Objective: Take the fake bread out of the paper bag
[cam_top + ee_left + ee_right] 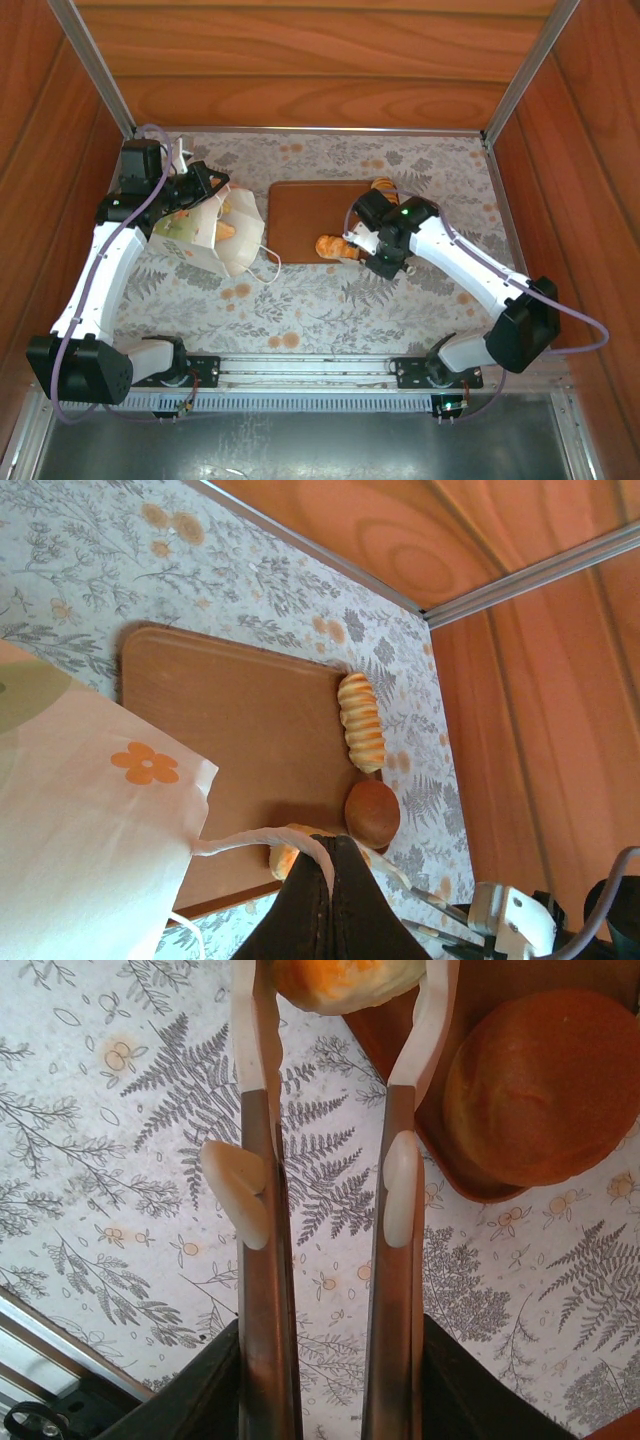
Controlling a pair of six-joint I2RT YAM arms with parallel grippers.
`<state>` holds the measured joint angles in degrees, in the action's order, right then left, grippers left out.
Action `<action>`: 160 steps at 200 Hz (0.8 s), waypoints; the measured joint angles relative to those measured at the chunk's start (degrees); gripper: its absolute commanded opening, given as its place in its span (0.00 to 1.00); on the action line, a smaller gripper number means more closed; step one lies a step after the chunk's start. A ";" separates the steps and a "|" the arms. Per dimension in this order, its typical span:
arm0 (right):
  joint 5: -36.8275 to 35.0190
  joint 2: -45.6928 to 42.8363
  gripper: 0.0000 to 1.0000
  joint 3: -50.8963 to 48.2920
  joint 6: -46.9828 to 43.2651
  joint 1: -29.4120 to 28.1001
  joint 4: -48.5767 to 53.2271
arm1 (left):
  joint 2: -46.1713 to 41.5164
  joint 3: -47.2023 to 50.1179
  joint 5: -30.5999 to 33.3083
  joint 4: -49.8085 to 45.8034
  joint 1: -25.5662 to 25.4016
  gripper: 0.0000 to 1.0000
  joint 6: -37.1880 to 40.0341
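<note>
The white paper bag lies tipped on its side at the left, mouth toward the centre, with a golden piece of fake bread showing inside. My left gripper is shut on the bag's white cord handle. My right gripper holds an orange-gold fake bread between its white fingertips at the near edge of the brown board. A dark round bun sits on the board's corner right beside it. A ridged loaf lies at the board's far edge.
Wooden walls with metal corner rails enclose the floral tablecloth on three sides. The bag's second cord handle trails onto the cloth. Open cloth lies in front of the board and to the right of it.
</note>
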<state>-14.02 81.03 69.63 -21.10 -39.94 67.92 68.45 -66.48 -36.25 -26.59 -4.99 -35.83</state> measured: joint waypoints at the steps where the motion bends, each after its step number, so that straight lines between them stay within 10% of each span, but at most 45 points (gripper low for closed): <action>1: -0.07 0.04 0.43 0.00 -0.04 0.04 0.00 | 0.00 0.00 0.00 0.00 0.00 0.00 0.00; 160: -3.50 1.20 0.41 1.07 -3.04 2.86 1.62 | 0.00 0.00 -0.02 0.00 0.00 0.00 0.02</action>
<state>-17.52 82.24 70.70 -24.14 -37.08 69.54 68.45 -66.48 -36.27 -26.59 -4.99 -35.81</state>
